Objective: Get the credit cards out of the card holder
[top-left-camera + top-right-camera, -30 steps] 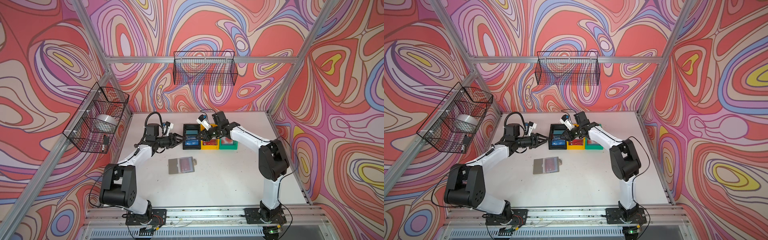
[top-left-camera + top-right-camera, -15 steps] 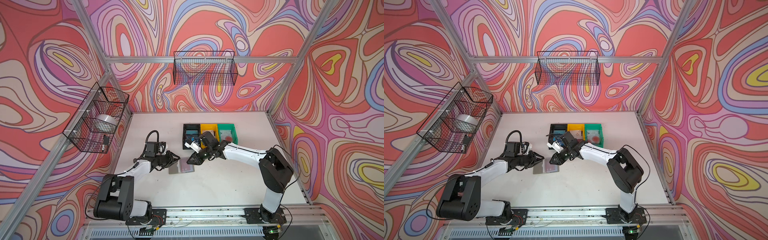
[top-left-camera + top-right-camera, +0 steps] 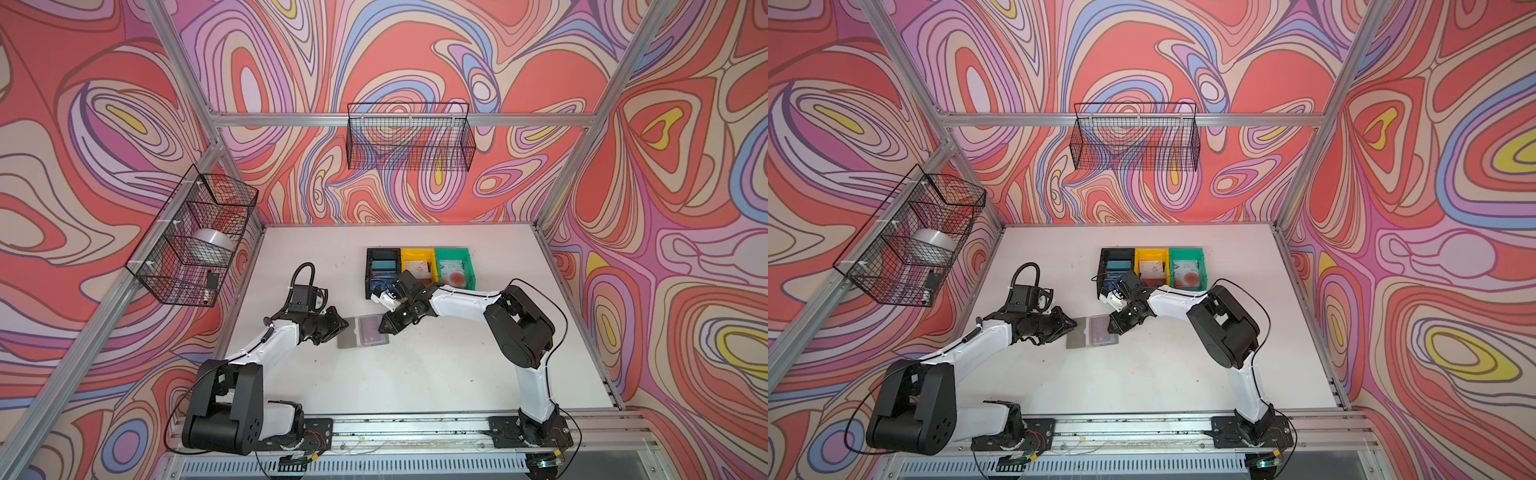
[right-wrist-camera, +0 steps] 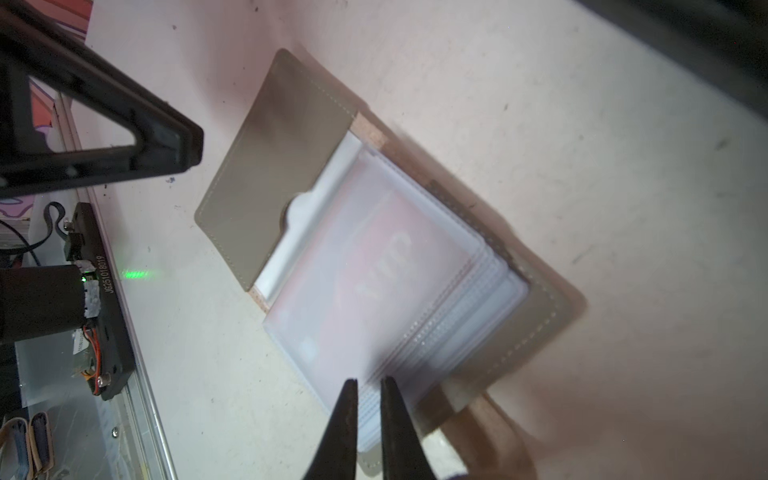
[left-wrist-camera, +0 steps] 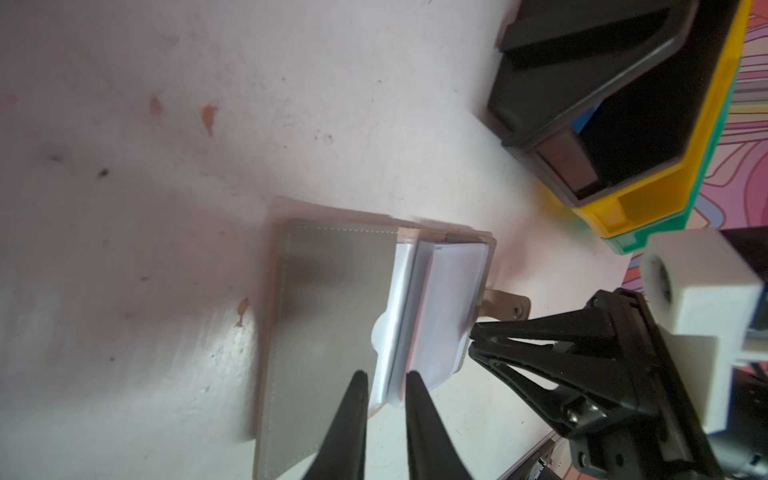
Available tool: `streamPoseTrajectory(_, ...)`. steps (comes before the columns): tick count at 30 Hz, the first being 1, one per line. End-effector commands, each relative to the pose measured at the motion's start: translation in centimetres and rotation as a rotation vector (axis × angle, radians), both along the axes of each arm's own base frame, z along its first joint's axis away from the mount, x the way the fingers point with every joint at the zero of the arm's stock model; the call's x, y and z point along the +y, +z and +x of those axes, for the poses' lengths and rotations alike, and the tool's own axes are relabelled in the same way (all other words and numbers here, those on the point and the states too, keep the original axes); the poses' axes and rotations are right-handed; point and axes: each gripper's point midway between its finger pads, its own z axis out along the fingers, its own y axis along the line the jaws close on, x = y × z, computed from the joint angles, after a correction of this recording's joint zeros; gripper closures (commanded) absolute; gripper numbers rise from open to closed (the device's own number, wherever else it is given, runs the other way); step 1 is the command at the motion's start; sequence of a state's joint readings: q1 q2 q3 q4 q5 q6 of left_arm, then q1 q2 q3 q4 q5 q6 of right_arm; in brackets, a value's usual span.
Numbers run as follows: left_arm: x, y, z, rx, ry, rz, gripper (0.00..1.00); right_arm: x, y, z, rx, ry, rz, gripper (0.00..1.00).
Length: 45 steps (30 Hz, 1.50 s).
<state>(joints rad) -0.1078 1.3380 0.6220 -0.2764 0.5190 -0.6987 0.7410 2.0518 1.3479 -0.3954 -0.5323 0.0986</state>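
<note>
The grey card holder (image 3: 349, 340) (image 3: 1077, 341) lies open on the white table, between my two grippers. A red card (image 4: 374, 266) with pale lettering shows through its top translucent pocket. My left gripper (image 3: 345, 325) (image 5: 386, 376) is at the holder's left edge, its jaws a narrow gap apart and clear of the pocket leaves. At the right edge my right gripper (image 3: 383, 328) (image 4: 368, 380) has its jaws nearly together over a corner of the pocket stack. Whether it pinches the plastic I cannot tell. Other cards lie in the bins behind: a blue one (image 3: 383, 265) and a whitish one with a red spot (image 3: 456, 277).
A black bin (image 3: 371, 286), a yellow bin (image 3: 417, 252) and a green bin (image 3: 469, 266) stand in a row just behind the holder. Wire baskets hang on the left wall (image 3: 195, 237) and on the back wall (image 3: 409, 137). An aluminium rail (image 3: 374, 428) runs along the table's front edge.
Both arms have come from the bins down to the card holder, one on each side. Both pairs of jaws have narrowed.
</note>
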Motion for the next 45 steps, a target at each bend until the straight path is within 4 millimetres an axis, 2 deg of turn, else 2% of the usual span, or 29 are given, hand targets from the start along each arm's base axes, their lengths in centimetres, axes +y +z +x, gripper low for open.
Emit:
streamPoseTrajectory(1, 0.3, -1.4, -0.9, 0.05, -0.006, 0.033, 0.82, 0.1, 0.1, 0.8, -0.03, 0.001, -0.023, 0.86)
streamPoseTrajectory(15, 0.3, -4.0, -1.9, 0.116, -0.036, 0.044, 0.84, 0.7, -1.4, 0.8, 0.012, 0.01, -0.022, 0.86)
streamPoseTrajectory(20, 0.1, -4.8, -2.2, 0.144, -0.053, 0.039, 0.86, 1.0, -1.3, 0.8, 0.02, 0.009, -0.01, 0.86)
streamPoseTrajectory(21, 0.0, -4.7, -1.7, 0.121, -0.052, 0.032, 0.86, 1.1, -1.2, 0.9, 0.022, 0.011, -0.006, 0.87)
streamPoseTrajectory(30, -0.6, -5.2, -1.4, 0.13, -0.075, 0.005, 0.88, 1.6, -1.7, 0.9, 0.046, 0.01, -0.003, 0.87)
streamPoseTrajectory(36, -1.0, -4.2, -1.1, 0.108, -0.083, -0.021, 0.88, 1.8, -1.9, 0.8, 0.057, 0.015, 0.002, 0.86)
streamPoseTrajectory(41, -0.8, -1.4, -1.1, 0.069, -0.085, -0.011, 0.88, 1.6, -2.1, 0.8, 0.055, 0.019, -0.011, 0.87)
streamPoseTrajectory(44, -0.3, 1.0, -0.8, 0.017, -0.076, 0.022, 0.81, 1.3, -2.5, 0.6, 0.06, 0.016, -0.022, 0.86)
streamPoseTrajectory(45, -0.2, 1.9, -0.7, -0.004, -0.075, 0.028, 0.73, 1.3, -2.6, 0.6, 0.062, 0.017, -0.023, 0.87)
